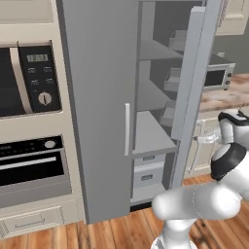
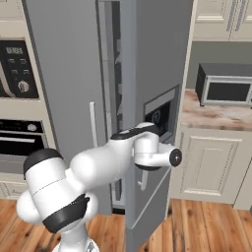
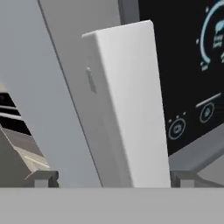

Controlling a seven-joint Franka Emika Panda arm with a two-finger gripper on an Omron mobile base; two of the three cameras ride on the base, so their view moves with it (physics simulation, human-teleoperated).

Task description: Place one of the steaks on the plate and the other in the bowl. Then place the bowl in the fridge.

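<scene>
A: Fridge point(image 1: 97, 112) was seen straight before the base, tall and grey, with its right door point(image 1: 192, 87) swung partly out, so that the grey inner shelves point(image 1: 151, 138) and the door bins could be seen between the two doors.

B: And where was the gripper point(image 3: 109, 179) found?

A: It was placed at the pale vertical handle point(image 3: 127, 105) of the open door. Its two fingertips stood wide apart, one on each side of the handle, and nothing was clamped between them.

B: How was the door judged to handle?

A: It was judged to be stiff and rather heavy, turning only on its hinge, so it cannot be bent or crushed. The handle was judged smooth and perhaps slippery. It should be taken around its middle, squarely, and moved along the arc of the door.

B: What was noticed around it?

A: A built-in oven point(image 1: 29, 165) was seen to the left, and a small microwave point(image 2: 224, 88) on the counter point(image 2: 216, 115) to the right.
</scene>
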